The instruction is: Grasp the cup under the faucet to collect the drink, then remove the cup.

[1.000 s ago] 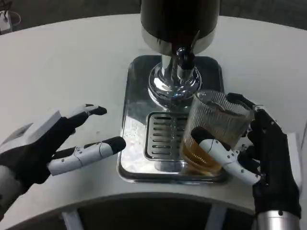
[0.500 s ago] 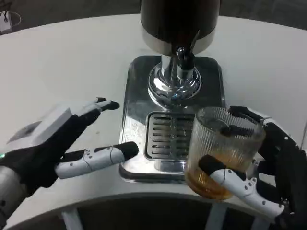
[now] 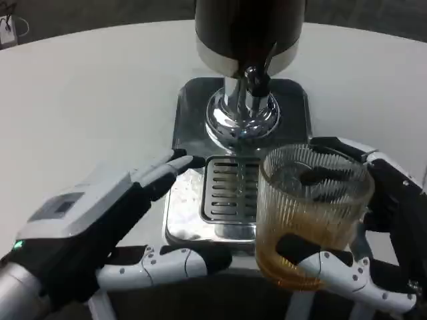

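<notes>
most of the job looks done to us: right hand [image 3: 373,220] grips the cup [image 3: 308,213], amber drink inside, clear of the faucet [image 3: 252,83]; left hand [image 3: 100,233] open.

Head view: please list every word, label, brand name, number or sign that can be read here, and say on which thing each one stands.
No text can be read.
Left hand: a small grey mark on its white back, too blurred to read.
Cup, held by the right hand: ribbed glass, no print seen.
Dispenser and drip tray: no lettering seen.
</notes>
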